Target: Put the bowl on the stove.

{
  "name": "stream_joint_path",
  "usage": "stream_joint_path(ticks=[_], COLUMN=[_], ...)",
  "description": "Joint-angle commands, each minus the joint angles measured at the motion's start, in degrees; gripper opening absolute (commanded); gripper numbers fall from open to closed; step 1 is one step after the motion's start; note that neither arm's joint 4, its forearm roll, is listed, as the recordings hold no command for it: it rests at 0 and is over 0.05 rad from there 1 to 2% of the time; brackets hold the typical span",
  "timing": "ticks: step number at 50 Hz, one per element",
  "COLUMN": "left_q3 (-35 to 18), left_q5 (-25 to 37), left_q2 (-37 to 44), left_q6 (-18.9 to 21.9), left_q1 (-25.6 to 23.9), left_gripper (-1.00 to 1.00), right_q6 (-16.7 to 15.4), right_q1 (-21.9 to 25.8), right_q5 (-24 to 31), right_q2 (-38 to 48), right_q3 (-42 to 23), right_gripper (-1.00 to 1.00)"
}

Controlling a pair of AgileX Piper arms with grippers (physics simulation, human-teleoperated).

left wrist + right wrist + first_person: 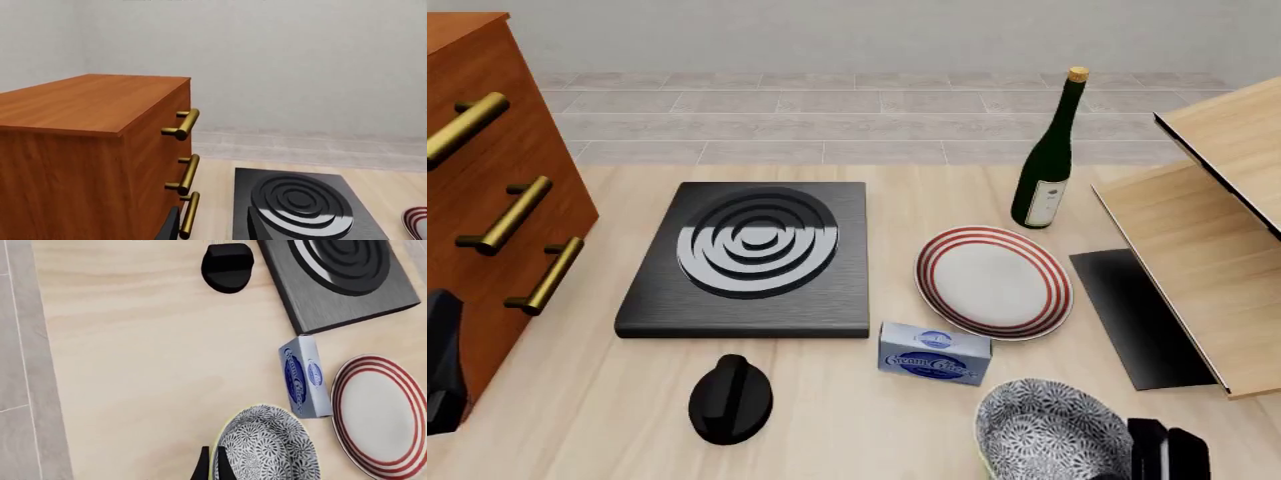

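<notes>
nearest me, my right gripper (1165, 452) is clamped on the rim of the bowl (1052, 430), held at the desk's (827, 400) front right corner; whether it's lifted i can't tell. left gripper (443, 365) by the drawers (487, 190); state unclear. transfer not done. stove (754, 258) lies well apart, far left. box (934, 353) sits between; judged route: over it.

Bright, even simulator light; sharp renders, soft faint shadows
</notes>
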Motion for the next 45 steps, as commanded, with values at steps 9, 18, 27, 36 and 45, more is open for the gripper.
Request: stream_joint_path(ticks=[9,18,27,36,45], left_q3=[-0.03,-0.03,-0.04,-0.45,-0.69], left_q5=[-0.72,-0.63,-0.68,-0.31,-0.32], left_q2=[0.00,0.00,0.00,0.00,0.00], left_q6=[-0.66,-0.97,-1.21,-1.37,-1.65], left_q1=[0.05,0.34,0.75,0.56,1.03], left_gripper=[1.00,1.00,1.00,1.00,1.00], right_q6=[-7.75,-12.69,-20.37,-23.00,-23.13], right_q1=[-1.16,-2.34,-4.89,-4.38,-0.67], right_q5=[5.58,7.79,11.46,8.96,-0.49], right_q2=[-4.62,-6.76,-11.91,-10.60,-2.45], right_q3=[-3.81,-4.47,-4.74,-6.39,-7.93], right_gripper=[-1.00,-1.00,-1.00,-1.00,-1.00])
